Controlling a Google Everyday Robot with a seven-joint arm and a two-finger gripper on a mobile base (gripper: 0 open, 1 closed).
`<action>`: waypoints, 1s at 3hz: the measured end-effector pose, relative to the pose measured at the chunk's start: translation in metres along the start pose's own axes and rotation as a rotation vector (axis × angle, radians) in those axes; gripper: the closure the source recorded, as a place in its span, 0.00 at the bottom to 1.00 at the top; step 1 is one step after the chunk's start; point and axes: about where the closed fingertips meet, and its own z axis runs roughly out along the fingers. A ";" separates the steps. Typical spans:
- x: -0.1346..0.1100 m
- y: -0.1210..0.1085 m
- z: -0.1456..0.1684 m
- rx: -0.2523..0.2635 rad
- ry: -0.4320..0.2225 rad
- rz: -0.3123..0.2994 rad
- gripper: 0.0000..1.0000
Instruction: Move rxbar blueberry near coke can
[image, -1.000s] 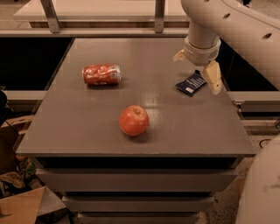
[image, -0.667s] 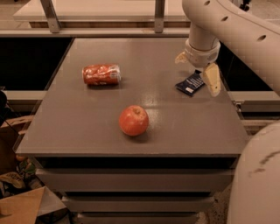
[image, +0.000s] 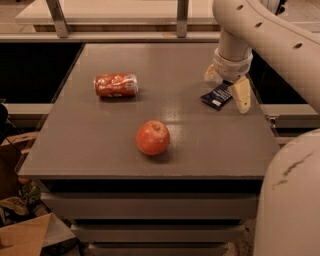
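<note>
Grey worktop (image: 100, 145), move barely begun: near its right edge the gripper (image: 227, 85) straddles the rxbar blueberry (image: 217, 95), jaws spread, not yet grasping; coke can (image: 115, 84) lies well apart, toward the left edge.

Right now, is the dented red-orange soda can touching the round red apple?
Apart. The camera view shows bare table between can and apple; the gripper is at the navy snack bar.

Navy rxbar blueberry (image: 216, 96) flat, right, beneath gripper (image: 227, 85); coke can (image: 116, 85) sideways, left.
</note>
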 end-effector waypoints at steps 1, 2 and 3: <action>0.000 0.002 0.002 0.002 -0.013 0.010 0.40; 0.001 0.001 -0.005 0.002 -0.013 0.010 0.64; 0.002 0.000 -0.014 0.002 -0.013 0.010 0.87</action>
